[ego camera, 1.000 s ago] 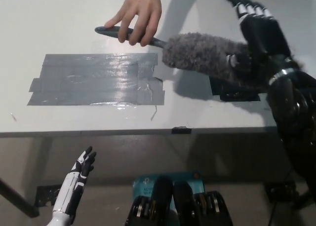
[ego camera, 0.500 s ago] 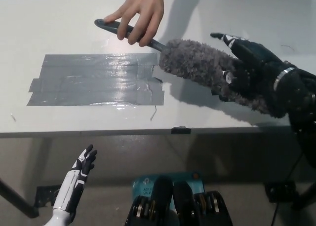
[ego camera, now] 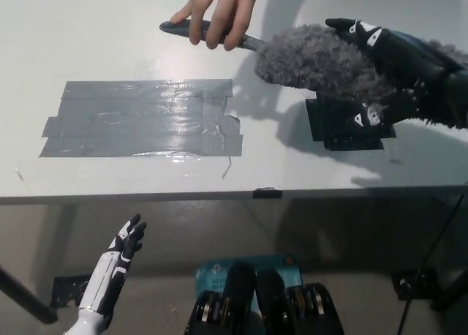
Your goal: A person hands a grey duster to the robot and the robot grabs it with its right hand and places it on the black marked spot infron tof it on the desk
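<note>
Two hands meet on the fluffy grey duster [ego camera: 311, 61], held above the white table [ego camera: 95, 35]. A person's hand [ego camera: 223, 9] grips its dark plastic handle, while the black right robot hand [ego camera: 387, 72] is open against the fluffy head. Just below lies the black marked spot [ego camera: 344, 130]. A patch of shiny grey tape strips [ego camera: 139, 119] lies to its left. The white left robot hand [ego camera: 117, 258] rests below the table edge, fingers spread.

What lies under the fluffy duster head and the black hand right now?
Below the duster and the right hand sits a black marked patch on the desk. Its upper edge is covered by them, so its full outline cannot be seen.
</note>
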You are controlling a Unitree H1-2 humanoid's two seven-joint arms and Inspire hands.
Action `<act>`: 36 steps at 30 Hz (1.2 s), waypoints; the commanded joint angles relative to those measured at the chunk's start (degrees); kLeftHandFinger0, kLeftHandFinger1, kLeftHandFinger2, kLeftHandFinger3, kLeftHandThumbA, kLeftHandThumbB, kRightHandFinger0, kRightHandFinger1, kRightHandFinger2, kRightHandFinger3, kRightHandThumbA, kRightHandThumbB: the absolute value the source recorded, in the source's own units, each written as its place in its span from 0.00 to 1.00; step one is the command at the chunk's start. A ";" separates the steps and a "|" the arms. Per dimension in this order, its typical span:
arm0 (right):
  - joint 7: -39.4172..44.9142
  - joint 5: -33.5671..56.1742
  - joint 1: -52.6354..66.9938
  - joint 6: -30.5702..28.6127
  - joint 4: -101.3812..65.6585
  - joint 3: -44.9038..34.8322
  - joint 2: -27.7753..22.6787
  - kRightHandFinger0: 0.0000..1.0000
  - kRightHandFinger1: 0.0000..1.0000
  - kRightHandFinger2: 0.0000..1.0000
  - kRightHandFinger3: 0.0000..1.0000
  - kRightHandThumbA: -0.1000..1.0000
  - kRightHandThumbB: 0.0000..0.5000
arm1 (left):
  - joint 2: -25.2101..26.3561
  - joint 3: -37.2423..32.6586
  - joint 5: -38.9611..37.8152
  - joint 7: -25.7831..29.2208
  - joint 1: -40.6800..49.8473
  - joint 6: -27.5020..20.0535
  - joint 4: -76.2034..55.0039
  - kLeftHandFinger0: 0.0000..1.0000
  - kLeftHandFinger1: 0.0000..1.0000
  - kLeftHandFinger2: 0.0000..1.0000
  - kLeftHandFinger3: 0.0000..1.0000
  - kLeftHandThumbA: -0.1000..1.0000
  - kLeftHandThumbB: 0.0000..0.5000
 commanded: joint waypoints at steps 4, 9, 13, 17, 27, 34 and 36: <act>1.74 0.09 -3.53 1.08 3.74 -1.21 -1.05 1.00 1.00 1.00 1.00 1.00 1.00 | 0.91 0.43 -1.06 -0.92 -0.59 -1.21 -1.98 1.00 1.00 1.00 1.00 1.00 0.30; -5.40 -7.05 -4.65 1.08 12.27 3.31 -0.46 1.00 1.00 1.00 1.00 1.00 0.98 | 1.01 0.34 -0.90 -0.95 -0.84 -1.47 -1.89 0.99 1.00 1.00 1.00 1.00 0.29; -12.29 -14.01 -6.30 0.04 20.71 9.46 -0.08 1.00 1.00 1.00 1.00 1.00 1.00 | 0.92 0.52 -1.58 -1.04 -0.34 -1.50 -2.02 0.99 1.00 1.00 1.00 1.00 0.30; -20.16 -18.92 -8.42 -1.56 29.59 14.53 1.62 1.00 1.00 1.00 1.00 0.98 1.00 | 0.82 0.50 -1.43 -0.99 -0.28 -1.81 -1.92 0.99 1.00 1.00 1.00 1.00 0.30; -62.38 -23.09 -11.44 -14.98 46.92 17.29 9.68 0.02 0.16 0.43 0.59 0.00 0.47 | 1.09 0.77 -1.96 -1.25 -0.58 -1.20 -2.03 0.96 1.00 1.00 1.00 1.00 0.27; -71.29 -21.67 -9.18 -20.77 44.63 15.66 10.63 0.00 0.41 0.87 0.97 0.00 0.39 | 1.59 0.64 -1.93 -1.73 -0.33 -0.57 -2.68 0.90 1.00 1.00 1.00 1.00 0.25; -71.67 -22.00 -9.05 -20.59 42.55 15.32 10.02 0.00 0.47 0.88 0.99 0.00 0.40 | 1.76 0.55 -1.99 -1.94 -0.38 -0.85 -2.58 0.89 1.00 1.00 1.00 1.00 0.24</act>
